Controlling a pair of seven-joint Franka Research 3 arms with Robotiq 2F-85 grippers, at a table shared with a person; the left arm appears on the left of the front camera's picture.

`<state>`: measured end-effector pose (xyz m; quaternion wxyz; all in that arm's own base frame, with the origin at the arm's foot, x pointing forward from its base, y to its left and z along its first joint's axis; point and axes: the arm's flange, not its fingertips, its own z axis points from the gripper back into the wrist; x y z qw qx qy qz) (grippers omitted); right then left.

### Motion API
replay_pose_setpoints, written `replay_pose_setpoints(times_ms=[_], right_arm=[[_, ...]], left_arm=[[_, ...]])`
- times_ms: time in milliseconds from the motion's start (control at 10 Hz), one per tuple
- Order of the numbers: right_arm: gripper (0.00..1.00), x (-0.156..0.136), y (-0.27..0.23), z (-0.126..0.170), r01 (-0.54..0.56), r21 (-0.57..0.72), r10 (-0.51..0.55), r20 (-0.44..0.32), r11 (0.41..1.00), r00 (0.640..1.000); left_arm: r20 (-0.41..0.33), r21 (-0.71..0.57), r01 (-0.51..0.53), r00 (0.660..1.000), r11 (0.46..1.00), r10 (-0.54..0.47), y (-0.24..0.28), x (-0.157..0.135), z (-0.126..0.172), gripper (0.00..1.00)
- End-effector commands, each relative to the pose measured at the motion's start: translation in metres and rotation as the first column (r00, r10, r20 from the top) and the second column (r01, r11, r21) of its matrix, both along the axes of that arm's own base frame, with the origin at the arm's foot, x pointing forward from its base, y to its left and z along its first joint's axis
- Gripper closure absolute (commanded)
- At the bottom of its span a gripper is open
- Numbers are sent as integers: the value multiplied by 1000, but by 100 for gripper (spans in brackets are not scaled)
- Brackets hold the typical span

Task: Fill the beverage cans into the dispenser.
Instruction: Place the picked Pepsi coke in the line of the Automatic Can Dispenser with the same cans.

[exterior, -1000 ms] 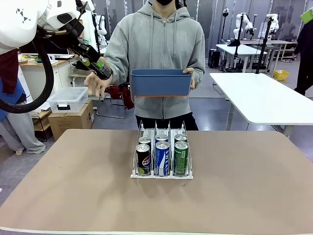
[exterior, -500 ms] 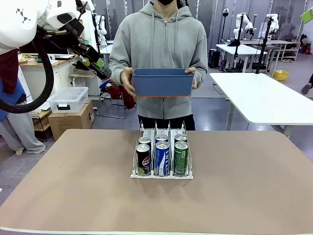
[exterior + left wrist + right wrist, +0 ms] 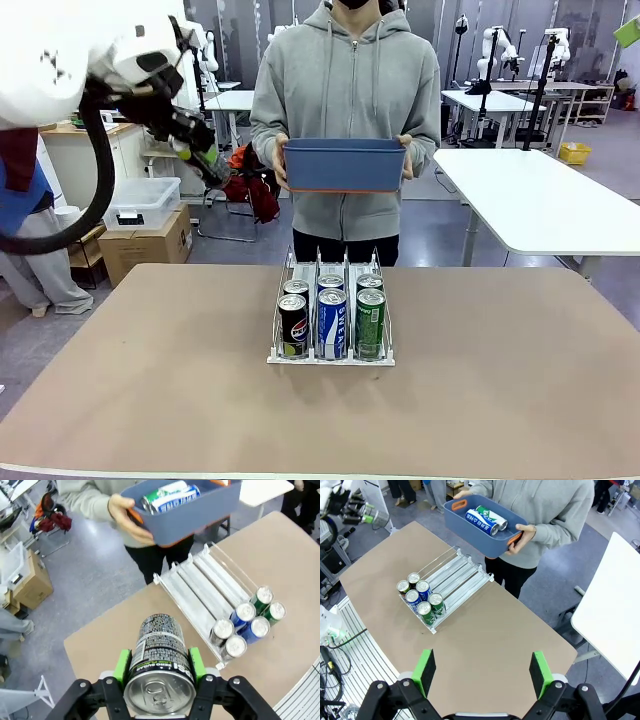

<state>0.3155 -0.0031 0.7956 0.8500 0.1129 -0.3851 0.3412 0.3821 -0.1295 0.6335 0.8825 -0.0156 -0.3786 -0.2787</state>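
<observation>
Six beverage cans (image 3: 331,322) stand in the dispenser (image 3: 330,360), two to each lane, all bunched at the end nearest the robot. The far stretch of every lane is bare, probably so that new cans can be fed in from behind.

The left gripper (image 3: 159,666) is clamped on a black Pepsi can (image 3: 160,640), green pads on its sides and its silver top towards the wrist camera. It holds the can high over the left side of the table (image 3: 150,390), well apart from the rack.

The person's hands (image 3: 278,160) hold a blue bin (image 3: 345,168) level behind the dispenser. Two more cans (image 3: 485,520) lie in it, seemingly offered for picking.

The right gripper (image 3: 482,672) hangs high above the table, jaws spread wide and empty.
</observation>
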Motion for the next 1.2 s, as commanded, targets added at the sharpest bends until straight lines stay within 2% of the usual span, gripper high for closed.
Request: replay_pose_setpoints(times_ms=[0,200,400,500,900,1000,1100], right_arm=[[0,-1,0,-1,-4,3,4,-6,1000,1000],[0,-1,0,-1,-4,3,4,-6,1000,1000],[0,-1,0,-1,-4,3,4,-6,1000,1000],[0,-1,0,-1,-4,3,4,-6,1000,1000],[0,-1,0,-1,-4,3,4,-6,1000,1000],[0,-1,0,-1,-4,3,4,-6,1000,1000],[0,-1,0,-1,-4,3,4,-6,1000,1000]], left_arm=[[46,127,0,999,992,-6,-3,-45,-27,42],[-21,228,108,994,968,-107,-9,-73,-49,42],[-117,229,180,981,957,-156,-15,-86,-60,42],[-40,216,95,995,972,-88,-17,-75,-61,42],[-40,216,95,995,972,-88,-17,-75,-61,42],[-69,210,124,991,970,-112,-18,-80,-64,42],[-86,206,-26,995,978,44,-28,-67,-73,42]])
